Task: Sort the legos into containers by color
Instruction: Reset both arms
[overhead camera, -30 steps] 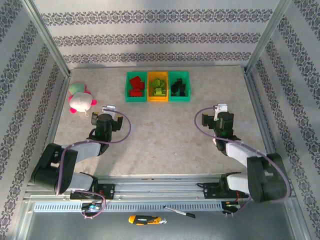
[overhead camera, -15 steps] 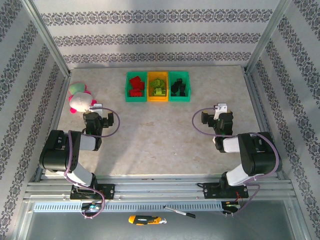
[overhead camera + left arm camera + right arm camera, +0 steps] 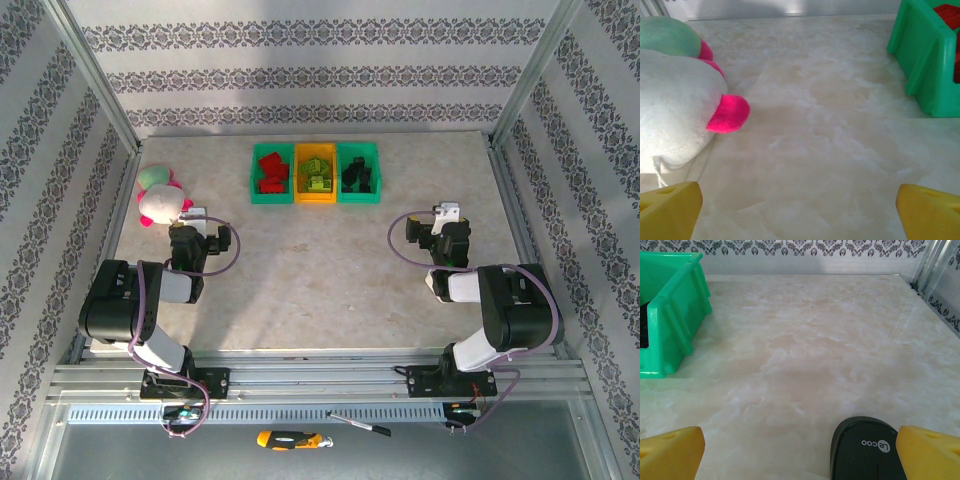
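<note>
A table (image 3: pixel 320 285) carries 3 joined containers (image 3: pixel 316 173) at far centre, with red, green and black legos (image 3: pixel 270 172) inside. A plush toy (image 3: pixel 675 115) is seen beside the spread left tool (image 3: pixel 192 222). "Lecoo" is read on a dark object (image 3: pixel 865 452) by the spread right tool (image 3: pixel 445 218).

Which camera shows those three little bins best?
The top external view: all three containers whole, with sorted legos inside. The left wrist view catches one corner of the left green bin; the right wrist view, part of the right green bin.
</note>
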`<state>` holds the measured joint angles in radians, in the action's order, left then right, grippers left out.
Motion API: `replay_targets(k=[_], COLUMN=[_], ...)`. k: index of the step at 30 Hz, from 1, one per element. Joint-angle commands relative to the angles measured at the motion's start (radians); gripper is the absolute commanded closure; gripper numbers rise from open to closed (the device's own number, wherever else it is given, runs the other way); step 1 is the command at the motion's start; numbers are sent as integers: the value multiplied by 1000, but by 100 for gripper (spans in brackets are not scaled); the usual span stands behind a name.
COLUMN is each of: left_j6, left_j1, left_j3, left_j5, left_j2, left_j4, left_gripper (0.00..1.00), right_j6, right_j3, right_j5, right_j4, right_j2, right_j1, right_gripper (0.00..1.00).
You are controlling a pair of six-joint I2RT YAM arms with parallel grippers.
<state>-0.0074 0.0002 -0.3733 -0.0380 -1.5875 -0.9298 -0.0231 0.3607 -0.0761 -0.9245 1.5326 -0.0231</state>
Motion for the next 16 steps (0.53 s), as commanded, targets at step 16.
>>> replay_targets(k=[16], left_j6=[9], left_j1=[0], left_j3=[-12], left_j5=[45], left_j2=[-5], left_j4=[-22], left_gripper=[1], right_j6=[-14], right_j3=[15], right_j5=[21], right_j4=[-23], right_j2=[-2], right_j1=[5], right_gripper=[2])
